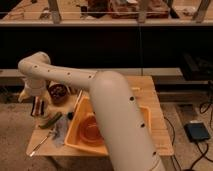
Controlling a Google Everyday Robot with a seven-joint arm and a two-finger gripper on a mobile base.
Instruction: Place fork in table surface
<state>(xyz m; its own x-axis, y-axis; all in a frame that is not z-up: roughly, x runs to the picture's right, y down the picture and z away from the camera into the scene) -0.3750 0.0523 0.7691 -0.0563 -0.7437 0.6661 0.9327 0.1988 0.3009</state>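
The fork (41, 143) is a slender pale utensil lying flat on the light tan wooden table surface (150, 107), near its front left corner. My gripper (37, 106) hangs at the end of the white arm over the table's left edge, behind the fork and apart from it. It sits just left of a green elongated vegetable (50, 121). Nothing shows in the gripper.
A yellow plastic tub (75, 134) holding an orange bowl (91, 129) stands mid-table, partly hidden by my arm (117, 115). A dark bowl (58, 92) sits to the right of the gripper. A small blue object (70, 115) and a pale crumpled wrapper (60, 132) lie by the tub. A dark box (198, 132) is on the floor to the right.
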